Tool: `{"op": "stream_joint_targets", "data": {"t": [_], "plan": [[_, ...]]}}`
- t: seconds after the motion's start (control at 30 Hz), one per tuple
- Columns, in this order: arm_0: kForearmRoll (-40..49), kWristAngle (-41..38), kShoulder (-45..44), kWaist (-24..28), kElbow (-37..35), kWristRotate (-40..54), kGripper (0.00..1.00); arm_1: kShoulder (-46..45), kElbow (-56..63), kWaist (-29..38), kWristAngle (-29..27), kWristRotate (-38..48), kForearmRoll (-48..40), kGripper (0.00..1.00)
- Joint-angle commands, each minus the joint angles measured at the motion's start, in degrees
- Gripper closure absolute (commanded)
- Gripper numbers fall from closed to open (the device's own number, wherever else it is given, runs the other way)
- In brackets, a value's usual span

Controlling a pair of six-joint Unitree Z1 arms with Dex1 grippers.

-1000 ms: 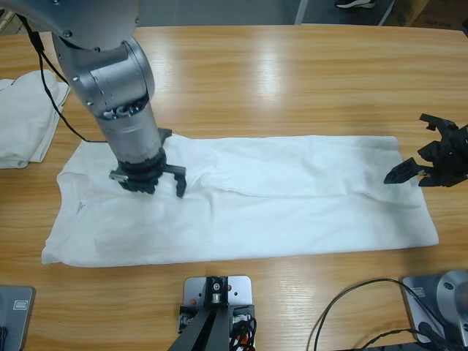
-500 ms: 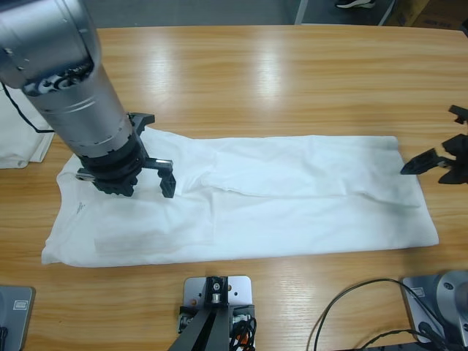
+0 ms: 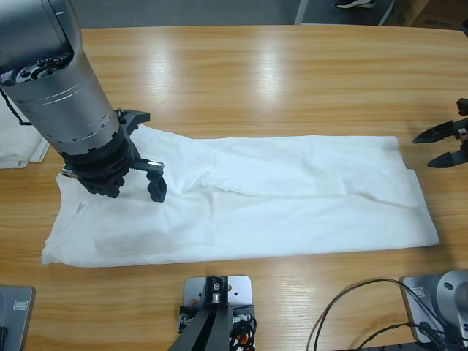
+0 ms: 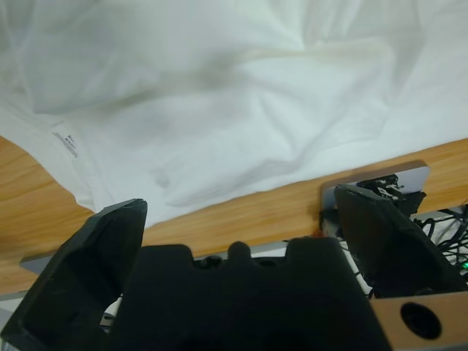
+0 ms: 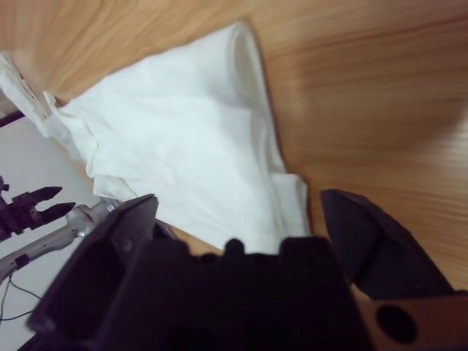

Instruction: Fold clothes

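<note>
Nearest to us, a white shirt lies spread flat along the near half of the desk. Its long side runs left to right, and its near edge lies well back from the desk's near edge. On its left part we see small black lettering, which the left wrist view also picks up just inside the fabric's edge. Soft creases run across the middle of the cloth.

Above the left end of the shirt hangs the left end effector, carried by the big silver arm that comes in from the upper left. Its two black jaws stand wide apart and hold nothing. In its wrist view the left end effector looks down over the white fabric and the desk's near edge.

At the right edge, just beyond the shirt's right end, the right end effector is over bare wood. Its jaws are also spread and empty, and we see no contact with the cloth. Its own view looks onto a rumpled white fabric end lying on the wood.

Farther back at the left edge lies a second white garment, partly hidden behind the arm.
</note>
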Motion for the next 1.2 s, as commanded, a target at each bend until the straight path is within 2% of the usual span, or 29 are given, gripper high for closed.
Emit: {"op": "stream_joint_targets", "data": {"t": [0.03, 0.13, 0.17, 0.2, 0.23, 0.27, 0.33, 0.4, 0.53, 0.67, 0.87, 1.1, 1.2], "plan": [[0.7, 0.3, 0.1, 0.2, -1.3, 1.0, 0.0, 2.8, -3.9, -1.7, -4.1, -0.3, 8.2, 0.082], [0.8, 0.3, 1.1, 0.2, -1.3, 1.3, 0.0, -3.1, -3.4, -1.4, -4.0, -0.6, 8.3, 0.092], [0.9, 0.3, 0.3, 0.2, -0.3, -0.3, 0.0, -7.6, -3.4, 1.3, -4.6, -0.6, 8.4, 0.102], [0.9, 0.3, -0.6, 0.2, 0.8, -1.6, 0.0, -11.2, -3.5, 5.1, -5.8, -0.2, 8.4, 0.105], [0.8, 0.3, -1.8, 0.2, 2.4, -2.5, 0.0, -15.4, -3.5, 11.8, -8.0, 1.0, 8.2, 0.105], [0.7, 0.5, -2.8, 0.2, 3.4, -3.6, 0.0, -18.8, -3.5, 18.0, -11.9, 2.9, 8.0, 0.105], [-0.6, 2.0, -5.1, 0.2, 6.8, -5.8, 0.0, -26.8, -1.7, 31.5, -23.9, 13.1, 6.9, 0.094], [-3.6, 2.4, -6.0, 0.2, 10.7, -7.9, 0.0, -30.7, 1.0, 40.1, -29.3, 24.4, 5.4, 0.081], [-11.9, 2.8, -8.0, 0.2, 19.7, -11.8, 0.001, -26.9, 5.1, 57.6, -35.9, 38.1, -1.3, 0.073], [-20.4, 2.6, -6.2, 0.1, 25.8, -13.9, 0.009, -19.4, 8.9, 66.3, -37.7, 38.0, -11.4, 0.078], [-26.0, 1.5, 1.3, 0.1, 25.7, -14.3, 0.009, -11.1, 10.6, 69.6, -37.9, 38.0, -17.8, 0.078], [-26.1, 1.0, 7.3, 0.3, 20.4, -13.9, 0.029, -3.1, 10.9, 69.4, -34.8, 37.6, -22.9, 0.078], [-26.0, 0.9, 8.2, 0.4, 19.2, -13.8, 0.05, -1.6, 10.3, 66.9, -34.9, 36.0, -23.7, 0.078]]}}
